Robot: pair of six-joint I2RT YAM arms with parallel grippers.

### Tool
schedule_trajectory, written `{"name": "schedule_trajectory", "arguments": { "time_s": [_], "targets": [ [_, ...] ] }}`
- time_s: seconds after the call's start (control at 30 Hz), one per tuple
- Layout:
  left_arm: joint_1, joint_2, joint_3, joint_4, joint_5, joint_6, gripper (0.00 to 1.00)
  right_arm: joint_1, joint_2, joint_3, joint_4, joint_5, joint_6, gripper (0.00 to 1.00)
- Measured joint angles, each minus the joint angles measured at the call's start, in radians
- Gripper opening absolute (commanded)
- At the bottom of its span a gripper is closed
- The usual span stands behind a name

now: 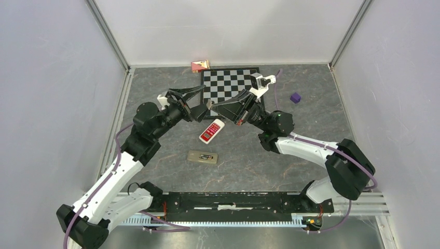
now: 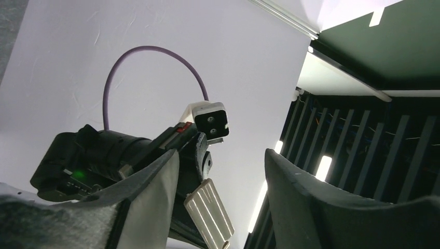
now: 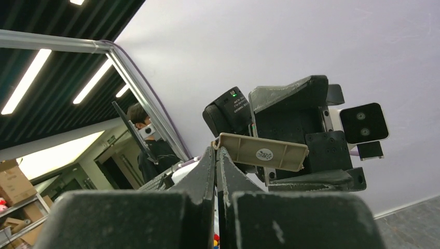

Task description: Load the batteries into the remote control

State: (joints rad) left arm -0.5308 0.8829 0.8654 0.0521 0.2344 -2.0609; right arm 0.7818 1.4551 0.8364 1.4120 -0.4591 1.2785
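Done so far: the battery cover is off the beige remote and up in the air between the two grippers. It looks like a hand-over from one gripper to the other.
Left to do: by this judgement, confirm the cells are seated, then fit the cover back on.
Surface: one grey mottled surface (image 1: 249, 166).
Arms: two, meeting raised over the middle, just near of the chessboard.
Chessboard: one (image 1: 231, 85), far centre.
Beige remote: one (image 1: 202, 157), near centre, lying flat with a dark slot open in its middle.
Red-and-white handset: one (image 1: 211, 130), just far of the beige remote.
Right gripper: one (image 3: 217, 155), clenched on an edge of the cover.
Left gripper: one (image 2: 222, 155), released, its fingers spread on either side of the cover and not seen pressing it.
Battery cover: one (image 3: 262, 153), beige, ribbed on one face with a sticker on the other.
Small red box: one (image 1: 200, 66), by the far wall.
Purple cube: one (image 1: 295, 97), right of the chessboard.
Batteries: none seen loose. Something small sits in the remote's slot, too small to count.
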Motion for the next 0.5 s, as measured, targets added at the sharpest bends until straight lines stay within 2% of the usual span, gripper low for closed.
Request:
{"name": "schedule_trajectory", "arguments": {
  "time_s": [0.2,0.5],
  "targets": [
    [-0.002,-0.004,0.004,-0.013,-0.015,-0.002,0.55,0.012,0.023,0.000,0.047,0.040,0.037,0.00],
    [-0.002,-0.008,0.004,-0.022,-0.024,-0.003,0.54,0.016,0.081,-0.018,0.051,0.129,0.084,0.00]
  ]
}}
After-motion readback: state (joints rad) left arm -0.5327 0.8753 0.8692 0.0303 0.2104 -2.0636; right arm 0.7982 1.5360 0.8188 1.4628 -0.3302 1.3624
